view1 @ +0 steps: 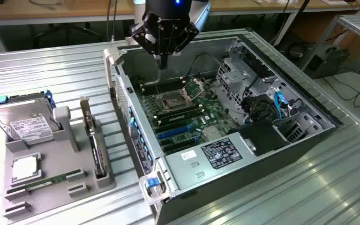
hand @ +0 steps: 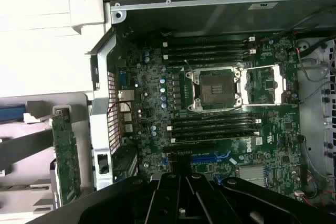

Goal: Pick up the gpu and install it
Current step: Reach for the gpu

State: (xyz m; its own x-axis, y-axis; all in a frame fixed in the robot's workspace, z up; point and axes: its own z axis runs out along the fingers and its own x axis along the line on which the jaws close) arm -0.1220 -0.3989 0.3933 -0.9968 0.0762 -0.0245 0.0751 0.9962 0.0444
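Overhead, gripper [view1: 161,65] — jaws together, empty — above the open computer case [view1: 243,183], gpu [view1: 95,150] upright in the gray tray [view1: 55,164]

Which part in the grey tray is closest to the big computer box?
The gpu, the thin dark card standing on edge. The hard drive and memory stick sit farther from the case.

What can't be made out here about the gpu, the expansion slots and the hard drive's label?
- gpu: in the exterior view it stands edge-on in the gray tray, so its fan face is hidden.
- blue slots: in the wrist view the gripper covers part of the slot area.
- hard drive label: in the exterior view the print is too small to read.
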